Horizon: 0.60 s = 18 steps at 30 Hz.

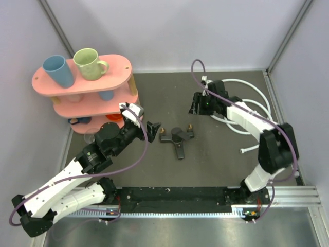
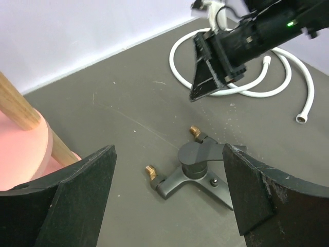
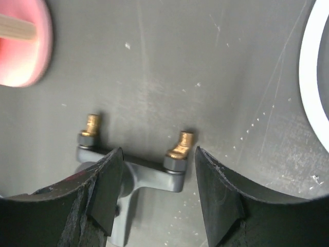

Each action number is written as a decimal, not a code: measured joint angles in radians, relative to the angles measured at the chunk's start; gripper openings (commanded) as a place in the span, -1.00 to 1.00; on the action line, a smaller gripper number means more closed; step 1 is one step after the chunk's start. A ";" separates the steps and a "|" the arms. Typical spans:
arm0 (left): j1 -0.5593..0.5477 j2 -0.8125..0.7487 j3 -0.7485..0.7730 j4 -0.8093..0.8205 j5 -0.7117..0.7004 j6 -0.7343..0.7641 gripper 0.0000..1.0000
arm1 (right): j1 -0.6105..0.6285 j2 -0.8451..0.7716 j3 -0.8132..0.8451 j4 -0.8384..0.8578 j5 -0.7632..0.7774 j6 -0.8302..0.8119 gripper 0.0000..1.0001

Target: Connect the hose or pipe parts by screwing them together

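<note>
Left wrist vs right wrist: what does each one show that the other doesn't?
Only left wrist: the left gripper, open; the hose's metal end nut; the right gripper seen from outside, jaws apart and holding nothing. Only right wrist: no extra object, just a closer look at the fitting's brass ends. Both: black tap fitting, white hose, pink shelf with its wooden post.

My two arms, the left arm (image 1: 56, 191) and right arm (image 1: 245, 114), are white shells with black joints. A purple cable (image 1: 136, 157) trails along each (a small green light (image 2: 291, 23) glows on the right one). Their black, wedge-shaped fingers (image 2: 77, 198) have scuffed, chipped edges.
</note>
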 measured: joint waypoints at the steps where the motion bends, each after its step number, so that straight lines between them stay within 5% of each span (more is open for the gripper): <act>1: 0.000 -0.001 0.000 -0.003 -0.011 -0.024 0.77 | 0.000 0.053 0.039 -0.034 -0.002 -0.018 0.16; 13: -0.002 -0.067 -0.086 -0.114 -0.063 -0.322 0.71 | 0.041 0.328 0.152 -0.190 0.029 0.044 0.16; 18: -0.002 -0.043 -0.119 -0.133 -0.069 -0.388 0.65 | 0.065 0.333 0.133 -0.191 0.051 0.098 -0.03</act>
